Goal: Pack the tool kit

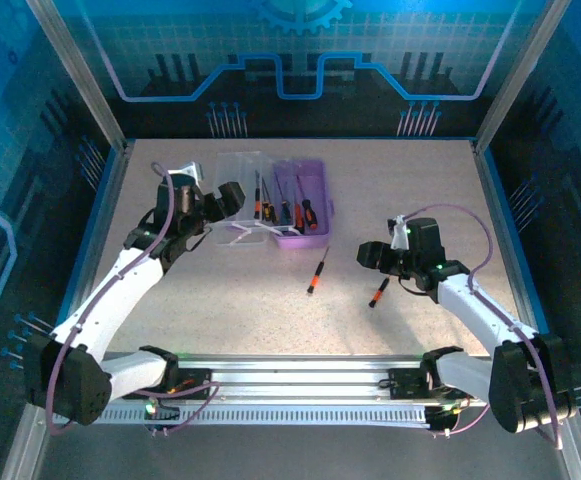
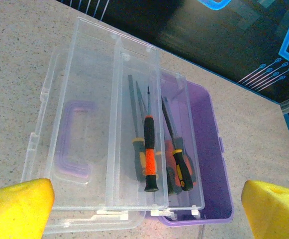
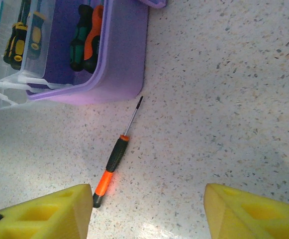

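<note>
Purple case (image 1: pixel 315 205), clear lid (image 2: pixel 89 124) open, stowed screwdrivers (image 2: pixel 150 149) inside. Loose screwdriver (image 3: pixel 113 162) just beside case; second screwdriver (image 1: pixel 378 292) near right gripper (image 3: pixel 146 211). Left gripper (image 2: pixel 146 211) at lid; both spread, empty.

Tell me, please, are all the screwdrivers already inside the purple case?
No: one screwdriver and a second screwdriver lie on the table, outside the purple case.

Blue-tinted overhead view; wrist views bright, sharp, faint floor glare.
</note>
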You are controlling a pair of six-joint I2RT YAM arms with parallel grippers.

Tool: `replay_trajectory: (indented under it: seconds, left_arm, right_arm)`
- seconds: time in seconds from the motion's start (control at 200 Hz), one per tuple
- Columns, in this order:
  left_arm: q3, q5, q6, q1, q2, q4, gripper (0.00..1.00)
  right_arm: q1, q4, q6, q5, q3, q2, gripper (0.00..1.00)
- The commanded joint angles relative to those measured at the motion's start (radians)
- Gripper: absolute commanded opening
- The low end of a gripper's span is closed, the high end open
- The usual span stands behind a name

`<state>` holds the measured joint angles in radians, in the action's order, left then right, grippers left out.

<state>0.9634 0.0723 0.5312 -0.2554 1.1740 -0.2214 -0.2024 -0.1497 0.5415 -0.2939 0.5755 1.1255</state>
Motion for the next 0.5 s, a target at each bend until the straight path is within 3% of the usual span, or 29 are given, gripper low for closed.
replay_trajectory:
  seconds: [0.0, 0.16, 0.33, 0.495]
  left_arm:
    - [-0.020, -0.033, 0.029, -0.006, -0.025, -0.048, 0.89]
    - [-0.051, 0.019, 0.028, -0.110, -0.030, -0.146, 0.72]
    - [-0.056, 0.185, 0.006, -0.326, 0.005, -0.225, 0.66]
    - [-0.008, 0.267, -0.034, -0.428, 0.067, -0.296, 0.61]
  right_arm:
    - [0.003, -0.006, 0.006, 0.032, -0.011, -0.017, 0.61]
    - [0.015, 0.018, 0.035, 0.075, -0.035, -0.023, 0.60]
    - [0.033, 0.058, 0.087, 0.093, -0.055, -0.006, 0.60]
    - [0.046, 0.087, 0.123, 0.095, -0.059, 0.014, 0.61]
